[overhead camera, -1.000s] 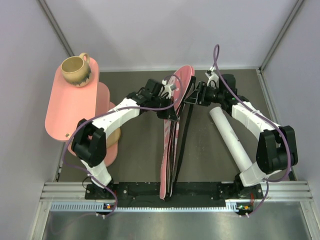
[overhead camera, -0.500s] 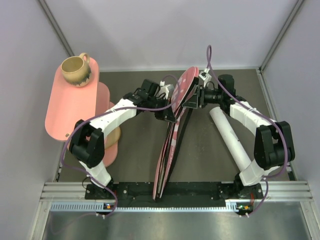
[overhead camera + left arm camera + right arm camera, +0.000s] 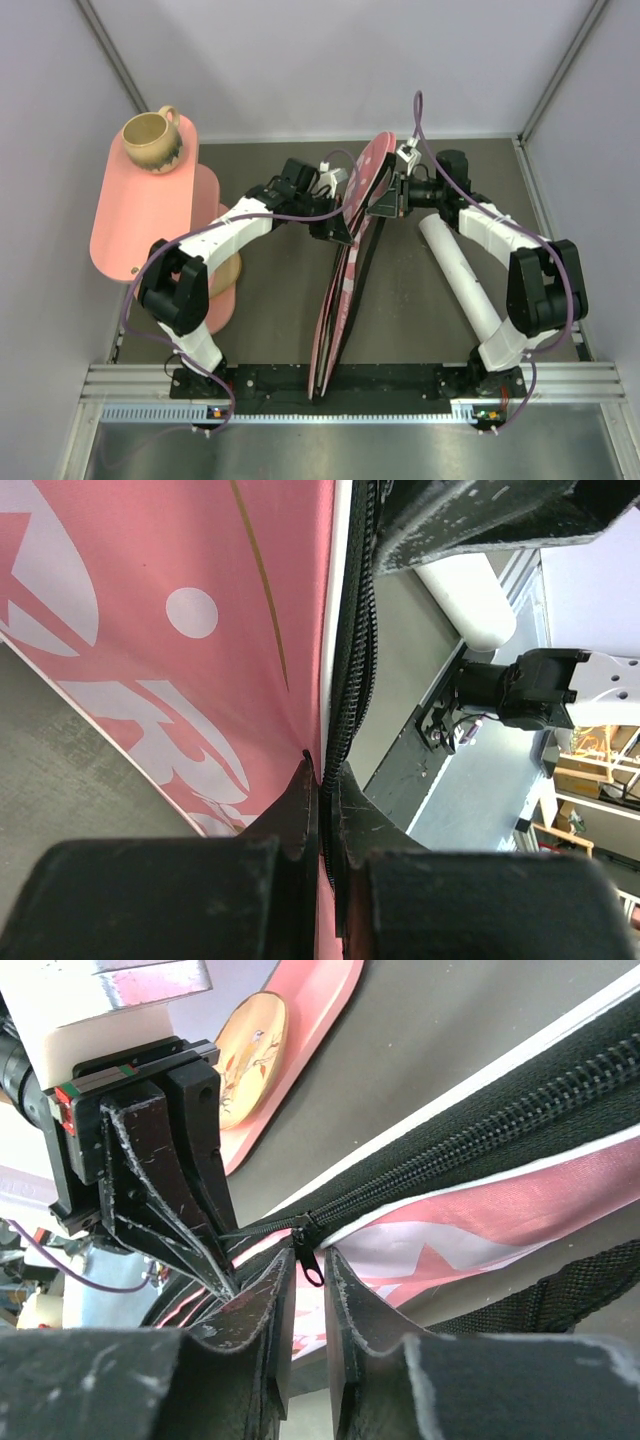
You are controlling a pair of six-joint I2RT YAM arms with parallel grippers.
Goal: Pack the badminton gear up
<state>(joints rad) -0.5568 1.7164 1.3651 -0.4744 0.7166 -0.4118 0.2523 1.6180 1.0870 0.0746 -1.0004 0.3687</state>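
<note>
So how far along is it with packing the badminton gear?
No rackets lie loose, so they are probably bagged. Now the left claw pinches the pink bag by its edge while the right claw flanks the zipper pull. Remaining: zipping shut, and the white tube lies outside.

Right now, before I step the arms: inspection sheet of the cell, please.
Surface: dark table, no spills seen.
Job's things: pink bag stands on edge between the arms; white tube lies to its right, partly under the right arm; rackets, shuttlecocks: nothing seen.
Clutter: tan mug on the pink tiered table, far left.
Grippers: left gripper jaws shut on the bag's zip edge; right gripper jaws narrow around the zip pull, grip unclear.
Cables: purple cable loops above the right wrist; no snag seen.
Surroundings: pale walls; metal rail at the near edge.
</note>
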